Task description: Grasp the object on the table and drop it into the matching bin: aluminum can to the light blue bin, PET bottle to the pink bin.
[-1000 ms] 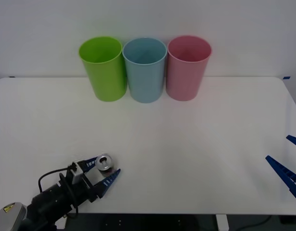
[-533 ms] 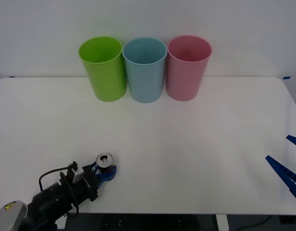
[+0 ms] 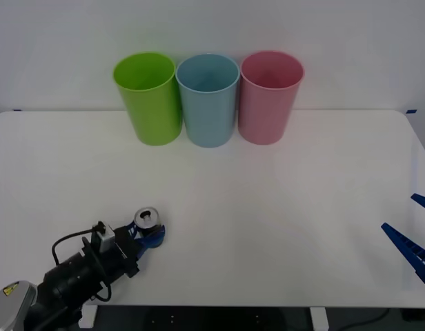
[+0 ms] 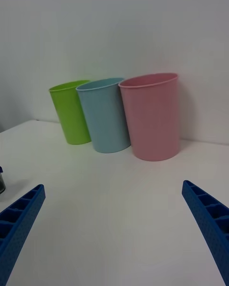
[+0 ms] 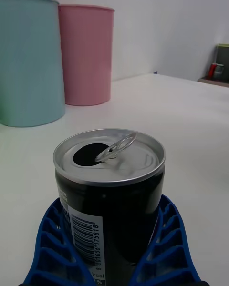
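Observation:
The aluminum can (image 3: 147, 219) stands upright near the front left of the white table (image 3: 281, 207), silver top up, its sides dark. My left gripper (image 3: 149, 236) is shut on it. In the left wrist view the blue fingers (image 5: 53, 240) wrap both sides of the can (image 5: 109, 181). The light blue bin (image 3: 208, 100) stands at the table's far edge with the pink bin (image 3: 269, 96) on its right. My right gripper (image 3: 414, 240) hangs open at the front right, far from the can, with nothing between its fingers (image 4: 19, 219).
A lime green bin (image 3: 149, 96) stands left of the light blue one, the three bins touching in a row against the back wall. A broad stretch of bare tabletop lies between the can and the bins.
My left gripper's fingers, open around the can a second ago, have shut on it. Can and gripper have since shifted slightly up and left in the front view. The right arm is still.

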